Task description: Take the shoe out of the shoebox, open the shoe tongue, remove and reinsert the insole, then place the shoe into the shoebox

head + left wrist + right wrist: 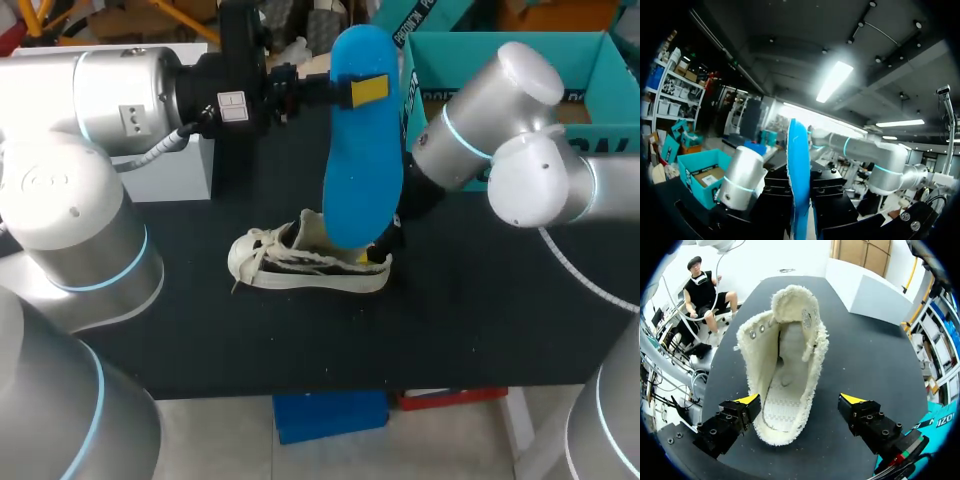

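Blue foam insole (362, 170) hangs upright, pinched near its upper end by the left hand (358, 90). Its lower end is in the air well above the cream canvas shoe (300, 262), which stands mid-bench; it is not inside. The right hand (800, 402) is spread open astride the heel. To reinsert well, that hand should probably brace the heel while the insole tilts toe-first and slides forward under the tongue. The teal shoebox (500, 40) sits at the bench's far right corner.

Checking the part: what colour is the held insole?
The insole is bright blue, clearest in the head view.
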Tool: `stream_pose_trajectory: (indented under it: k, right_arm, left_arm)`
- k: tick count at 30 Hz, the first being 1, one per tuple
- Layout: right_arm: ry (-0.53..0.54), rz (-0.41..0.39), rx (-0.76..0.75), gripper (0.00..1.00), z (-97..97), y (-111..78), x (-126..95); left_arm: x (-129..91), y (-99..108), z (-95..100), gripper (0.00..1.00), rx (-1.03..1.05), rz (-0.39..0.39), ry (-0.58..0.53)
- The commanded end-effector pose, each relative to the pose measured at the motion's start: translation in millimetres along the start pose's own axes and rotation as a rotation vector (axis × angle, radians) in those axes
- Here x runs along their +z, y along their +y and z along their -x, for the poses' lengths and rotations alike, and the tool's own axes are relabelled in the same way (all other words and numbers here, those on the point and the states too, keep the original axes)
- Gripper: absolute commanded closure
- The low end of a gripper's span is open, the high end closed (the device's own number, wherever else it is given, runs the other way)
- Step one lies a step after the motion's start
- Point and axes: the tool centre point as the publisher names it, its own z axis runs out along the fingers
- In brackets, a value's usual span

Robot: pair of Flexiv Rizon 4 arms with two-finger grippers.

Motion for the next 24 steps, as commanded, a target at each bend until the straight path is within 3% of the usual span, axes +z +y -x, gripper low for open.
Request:
stream_pose_trajectory:
  k: [1, 8, 24]
  right_arm:
    - [0.032, -0.357, -0.008, 0.00, 11.1, 12.1, 1]
    - [0.056, -0.449, -0.032, 0.00, 18.6, 19.8, 3]
    - [0.065, -0.472, -0.031, 0.00, 26.4, 35.4, 20]
  left_arm:
    - [1, 0, -0.4, 1.00, -0.002, 0.006, -0.002]
    - [1, 0, -0.4, 1.00, -0.002, 0.006, -0.002]
    - [1, 0, -0.4, 1.00, -0.002, 0.006, -0.002]
